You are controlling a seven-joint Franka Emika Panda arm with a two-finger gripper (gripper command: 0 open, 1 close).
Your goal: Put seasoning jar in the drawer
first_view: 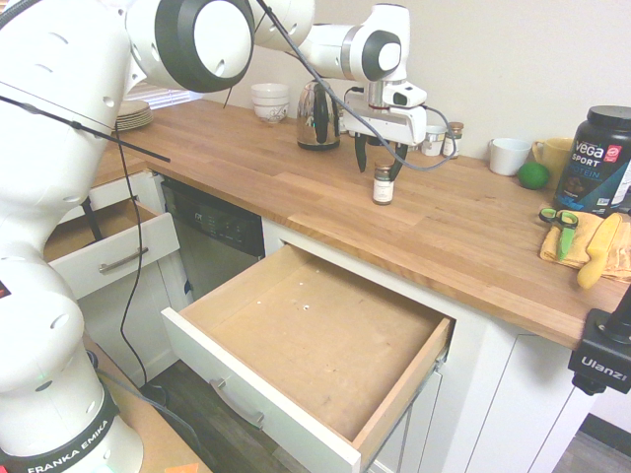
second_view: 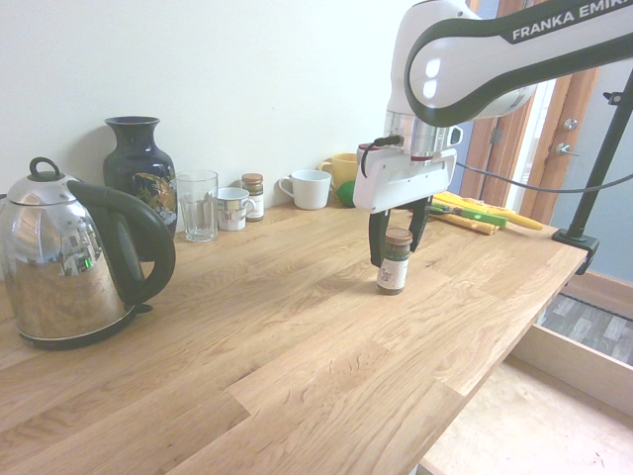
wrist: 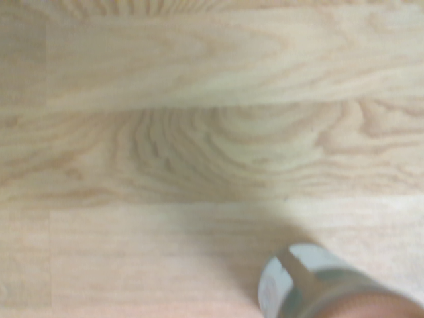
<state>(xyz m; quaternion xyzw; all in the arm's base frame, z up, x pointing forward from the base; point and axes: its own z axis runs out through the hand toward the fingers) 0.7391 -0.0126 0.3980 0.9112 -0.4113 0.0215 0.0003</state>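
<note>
Seasoning jar: the seasoning jar [first_view: 383, 184] is standing upright on the wooden countertop [first_view: 296, 187], its copper lid on, back from the counter's front edge.
Gripper: the gripper [second_view: 398, 237] is pointing straight down over the seasoning jar, its dark fingers [second_view: 379, 240] spread wide and hanging on either side of the jar's upper part; I can't make out any contact, so nothing is being grasped.
Drawer: the drawer [first_view: 325, 414] is standing pulled open below the countertop, in front of the seasoning jar, its wooden bottom showing bare.
Kettle: a steel kettle [second_view: 69, 262] is sitting well apart from the seasoning jar, near the wall.
Wrist view: the seasoning jar [wrist: 324, 285] is showing blurred at the lower edge, over pale wood grain.
</note>
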